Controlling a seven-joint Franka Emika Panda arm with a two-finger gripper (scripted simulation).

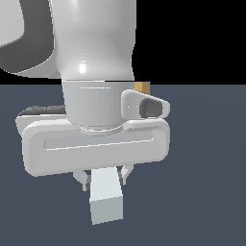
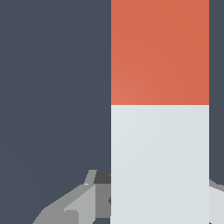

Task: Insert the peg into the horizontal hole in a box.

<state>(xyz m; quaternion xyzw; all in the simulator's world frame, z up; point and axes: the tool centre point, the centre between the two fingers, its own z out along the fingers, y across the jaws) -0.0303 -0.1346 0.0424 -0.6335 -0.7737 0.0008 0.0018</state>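
The peg point(image 1: 106, 199) lies under my hand, its pale grey-white end pointing toward the exterior camera. In the wrist view the peg point(image 2: 159, 109) runs from top to bottom, right of centre: the red-orange end is farther from the hand and the white part runs between the fingers. My gripper point(image 1: 104, 182) straddles the white part, with a finger point(image 1: 83, 179) on each side, and looks shut on it. It also shows in the wrist view point(image 2: 159, 199). The box point(image 1: 142, 87) is only a small tan corner showing behind my wrist, far back. The hole is hidden.
A flat dark grey-blue floor point(image 1: 206, 168) spreads all around. My arm's white body point(image 1: 93, 43) fills the upper middle of the exterior view and hides most of the scene behind it.
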